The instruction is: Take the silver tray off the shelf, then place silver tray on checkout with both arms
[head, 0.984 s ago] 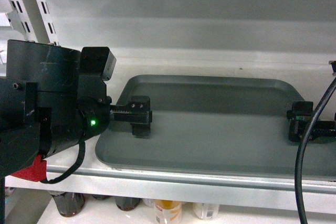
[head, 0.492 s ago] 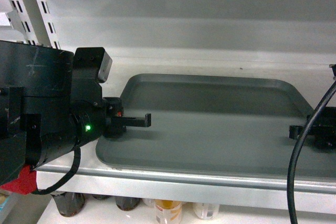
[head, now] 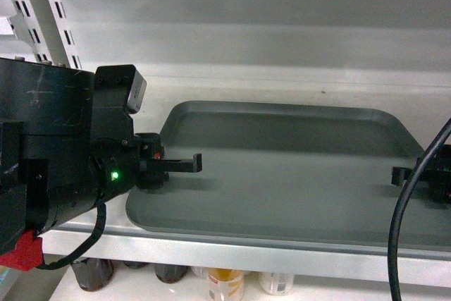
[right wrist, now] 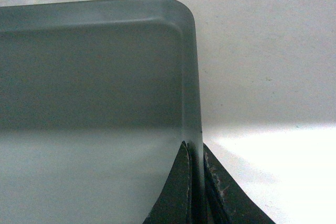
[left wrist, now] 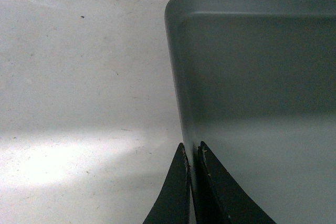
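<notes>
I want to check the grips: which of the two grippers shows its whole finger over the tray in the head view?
The left gripper: its finger juts out over the silver tray, while the right gripper sits half hidden behind a cable.

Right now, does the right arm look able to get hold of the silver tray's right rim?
Probably yes: the right gripper already straddles the right rim of the silver tray, one finger on each side, apparently closed on it, with the rim in between.

We see the silver tray (head: 296,174), a dull grey rectangle with rounded corners and a low rim, lying flat on the white shelf (head: 232,248). The left end effector (left wrist: 191,192) pinches its left rim; the right end effector (right wrist: 197,192) pinches its right rim.
</notes>
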Available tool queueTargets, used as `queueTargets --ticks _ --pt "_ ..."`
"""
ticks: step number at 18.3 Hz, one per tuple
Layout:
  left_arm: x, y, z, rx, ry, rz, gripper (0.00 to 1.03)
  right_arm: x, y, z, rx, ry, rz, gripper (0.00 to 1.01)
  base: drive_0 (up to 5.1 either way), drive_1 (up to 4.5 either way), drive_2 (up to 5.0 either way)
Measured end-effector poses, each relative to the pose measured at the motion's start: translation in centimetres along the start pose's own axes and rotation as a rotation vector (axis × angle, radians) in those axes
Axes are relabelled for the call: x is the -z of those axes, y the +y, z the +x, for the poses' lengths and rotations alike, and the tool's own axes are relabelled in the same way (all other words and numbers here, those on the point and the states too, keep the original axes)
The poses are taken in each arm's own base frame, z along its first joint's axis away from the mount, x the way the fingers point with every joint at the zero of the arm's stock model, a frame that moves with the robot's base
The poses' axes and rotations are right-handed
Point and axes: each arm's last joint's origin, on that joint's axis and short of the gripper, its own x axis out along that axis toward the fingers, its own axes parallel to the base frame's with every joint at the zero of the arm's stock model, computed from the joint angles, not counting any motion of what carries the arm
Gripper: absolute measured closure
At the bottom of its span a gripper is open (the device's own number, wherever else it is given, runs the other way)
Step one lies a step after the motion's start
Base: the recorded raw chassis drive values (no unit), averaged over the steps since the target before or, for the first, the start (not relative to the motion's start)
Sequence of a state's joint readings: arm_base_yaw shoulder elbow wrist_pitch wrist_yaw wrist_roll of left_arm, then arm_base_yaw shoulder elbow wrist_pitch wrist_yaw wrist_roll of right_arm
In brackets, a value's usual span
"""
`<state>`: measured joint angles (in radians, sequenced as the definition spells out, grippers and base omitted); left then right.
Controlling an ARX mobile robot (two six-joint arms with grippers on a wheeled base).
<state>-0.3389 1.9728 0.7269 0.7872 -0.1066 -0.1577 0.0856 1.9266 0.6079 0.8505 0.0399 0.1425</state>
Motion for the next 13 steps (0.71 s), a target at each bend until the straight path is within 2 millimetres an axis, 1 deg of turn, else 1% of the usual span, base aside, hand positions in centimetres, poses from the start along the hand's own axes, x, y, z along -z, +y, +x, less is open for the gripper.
queueTargets --ticks 4,7,10,13 --pt "-0.1 -0.1 -0.2 0.002 0.002 0.002 1.0 -0.8 0.1 -0.7 0.005 -0.015 -0.001 0.98 0.0 0.0 0.0" --pt "-0.9 -0.2 -0.8 -0.001 -0.005 0.002 1.0 -2.0 0.4 -1.6 0.005 -0.042 -0.005 0.98 0.0 0.0 0.0" --pt "-3.0 -0.6 -3.3 0.004 0.021 0.019 1.0 -3.6 0.6 -3.4 0.005 -0.013 -0.015 0.98 0.0 0.0 0.0" --pt "-4.1 -0.6 -4.4 0.007 0.007 0.044 1.0 -4.5 0.8 -4.6 0.006 0.007 -0.019 0.98 0.0 0.0 0.0"
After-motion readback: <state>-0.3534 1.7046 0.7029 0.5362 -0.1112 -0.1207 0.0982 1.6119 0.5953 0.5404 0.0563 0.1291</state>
